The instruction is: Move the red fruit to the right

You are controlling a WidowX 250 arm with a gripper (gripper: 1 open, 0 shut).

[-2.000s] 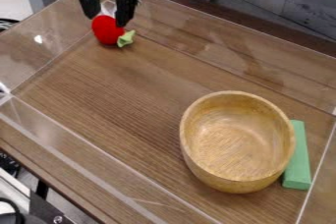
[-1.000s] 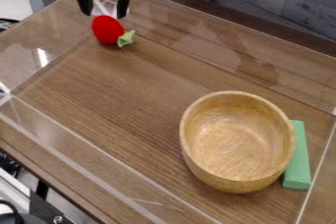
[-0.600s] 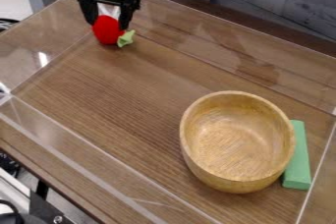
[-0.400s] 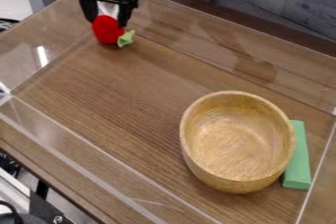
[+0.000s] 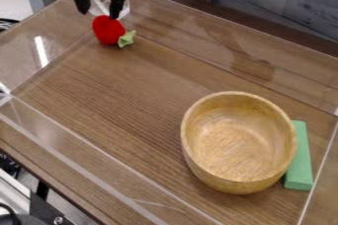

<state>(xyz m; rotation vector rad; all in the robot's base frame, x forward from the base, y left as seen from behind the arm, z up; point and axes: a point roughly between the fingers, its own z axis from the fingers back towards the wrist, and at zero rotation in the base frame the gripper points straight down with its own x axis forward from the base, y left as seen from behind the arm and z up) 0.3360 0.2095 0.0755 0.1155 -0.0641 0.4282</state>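
Your counter (image 5: 119, 111) is a wood-grain surface ringed by low clear walls. The wooden bowl (image 5: 238, 141) sits upright toward its near right corner, and a flat green block (image 5: 299, 157) lies just beside the bowl's right rim. At the far left, your claw (image 5: 101, 9) points downward with its dark prongs spread apart, gripping nothing. The red fruit (image 5: 109, 29) rests on the counter directly below and in front of those prongs, its green leafy cap turned to the right, well apart from the bowl.
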